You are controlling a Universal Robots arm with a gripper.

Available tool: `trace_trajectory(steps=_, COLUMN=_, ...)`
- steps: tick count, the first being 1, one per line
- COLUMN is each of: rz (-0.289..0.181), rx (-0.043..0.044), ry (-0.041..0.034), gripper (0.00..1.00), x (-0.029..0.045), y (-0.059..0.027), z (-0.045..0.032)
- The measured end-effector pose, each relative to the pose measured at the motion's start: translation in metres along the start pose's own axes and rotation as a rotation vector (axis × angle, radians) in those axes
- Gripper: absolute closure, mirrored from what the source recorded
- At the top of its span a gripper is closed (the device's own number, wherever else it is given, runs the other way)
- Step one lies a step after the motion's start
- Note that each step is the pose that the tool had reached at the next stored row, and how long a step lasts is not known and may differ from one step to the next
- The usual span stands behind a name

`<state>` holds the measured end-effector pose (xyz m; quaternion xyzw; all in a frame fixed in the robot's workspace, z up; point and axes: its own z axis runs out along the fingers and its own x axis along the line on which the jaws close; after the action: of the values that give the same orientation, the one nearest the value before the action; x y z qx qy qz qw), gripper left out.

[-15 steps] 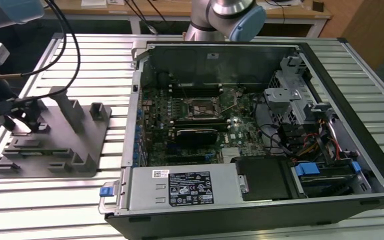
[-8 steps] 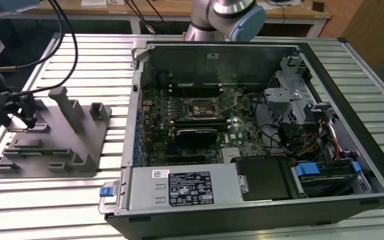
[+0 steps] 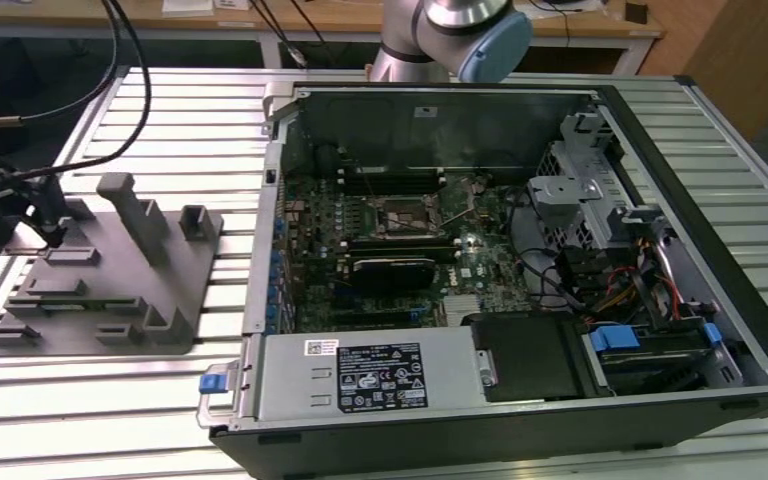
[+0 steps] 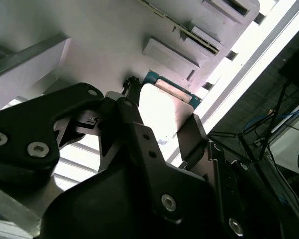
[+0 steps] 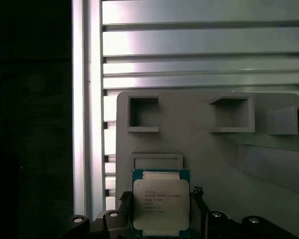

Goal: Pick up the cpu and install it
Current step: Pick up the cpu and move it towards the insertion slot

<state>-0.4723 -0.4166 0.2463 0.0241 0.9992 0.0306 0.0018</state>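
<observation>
The cpu point(image 5: 161, 203), in the air over the grey fixture point(image 5: 214, 149), is clasped at opposite edges by the narrowed hand point(image 5: 161, 194). It is judged light, stiff and fragile, so best held by its rim.

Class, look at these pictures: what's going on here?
The robot's hand is shut on the cpu at the grey fixture, at the exterior view's left. The cpu is clear of the fixture. The open computer stands at that view's right, the cpu not yet in it.
</observation>
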Motion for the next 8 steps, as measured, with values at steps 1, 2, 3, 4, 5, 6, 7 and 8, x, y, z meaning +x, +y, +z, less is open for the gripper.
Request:
trace_trajectory(steps=1, rz=0.0, rx=0.0, ry=0.0, gripper=0.46, x=0.0, y=0.0001, z=-0.0018)
trace_trajectory(steps=2, rz=0.0, rx=0.0, ry=0.0, gripper=0.46, x=0.0, y=0.0002, z=-0.0039)
trace_trajectory(steps=3, rz=0.0, rx=0.0, ry=0.0, gripper=0.46, x=-0.0001, y=0.0004, z=-0.0059)
trace_trajectory(steps=4, rz=0.0, rx=0.0001, ry=0.0001, gripper=0.46, x=-0.0001, y=0.0005, z=-0.0081)
trace_trajectory(steps=5, rz=0.0, rx=0.0, ry=0.0, gripper=0.46, x=-0.0001, y=0.0007, z=-0.01)
trace_trajectory(steps=6, rz=0.0, rx=0.0, ry=0.0, gripper=0.46, x=-0.0001, y=0.0008, z=-0.0121)
trace_trajectory(steps=7, rz=0.0, rx=0.0, ry=-0.0001, gripper=0.46, x=-0.0001, y=0.001, z=-0.0142)
trace_trajectory(steps=8, rz=0.0, rx=0.0, ry=0.0, gripper=0.46, x=-0.0001, y=0.0011, z=-0.0163)
